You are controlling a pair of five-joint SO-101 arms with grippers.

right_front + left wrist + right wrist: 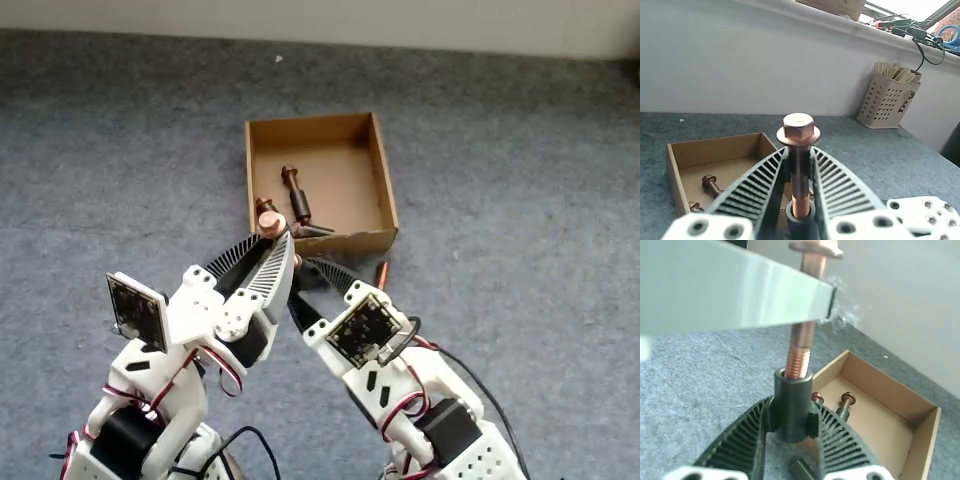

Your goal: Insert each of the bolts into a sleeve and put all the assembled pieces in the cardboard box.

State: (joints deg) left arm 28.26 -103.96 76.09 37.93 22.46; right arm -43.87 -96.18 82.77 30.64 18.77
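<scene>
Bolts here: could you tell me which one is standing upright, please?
The bolt gripped by the left gripper: it stands upright, tip entering the sleeve in the right gripper; the others lie in the cardboard box or on the carpet.

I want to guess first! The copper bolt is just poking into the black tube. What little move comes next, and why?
Probably the left jaws should push the bolt straight down: only its threaded tip sits in the sleeve that the right jaws hold, with most of the shank bare.
</scene>
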